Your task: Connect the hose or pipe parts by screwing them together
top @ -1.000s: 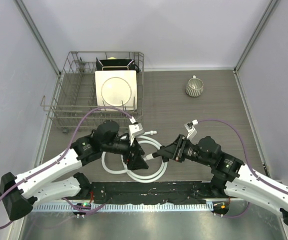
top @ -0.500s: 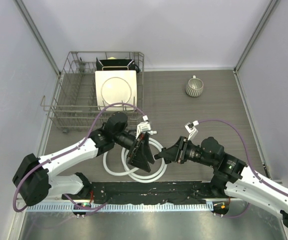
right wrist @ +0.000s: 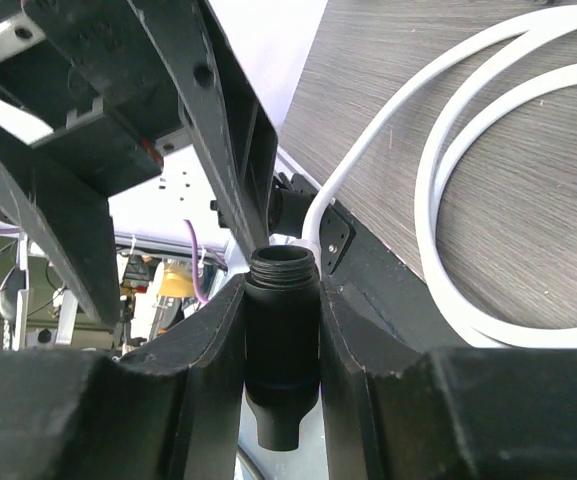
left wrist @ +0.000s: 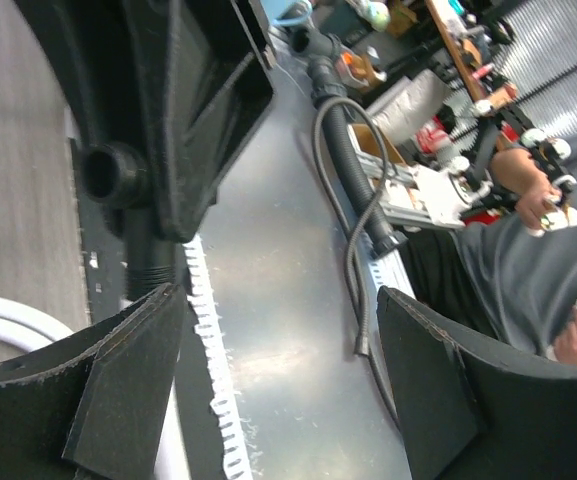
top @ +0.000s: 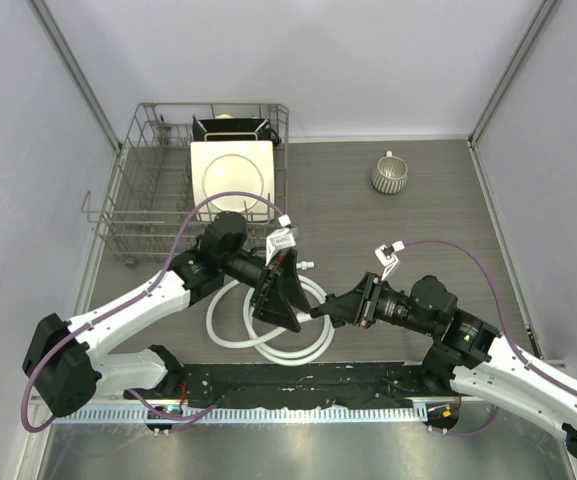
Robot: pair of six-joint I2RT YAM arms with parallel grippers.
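Observation:
The white hose (top: 290, 356) lies in loops on the table between the arms, one white end connector (top: 306, 266) pointing right. My left gripper (top: 280, 303) hangs open above the loops, nothing between its fingers (left wrist: 128, 385). My right gripper (top: 321, 312) is shut on the small black fitting (right wrist: 281, 340), whose threaded end points toward the left gripper. In the left wrist view the fitting (left wrist: 146, 262) shows at upper left, just beyond the left finger, with a bit of hose (left wrist: 18, 322) below it. The right wrist view has hose loops (right wrist: 468, 150) at right.
A wire dish rack (top: 128, 215) with a white plate (top: 231, 178) stands at the back left. A ribbed mug (top: 389, 174) sits at the back right. A black strip (top: 298, 380) runs along the near edge. Purple cables arc over both arms.
The left arm has swung its wrist and open gripper up and to the right, closer to the fitting. The right gripper, still holding the fitting, has barely moved.

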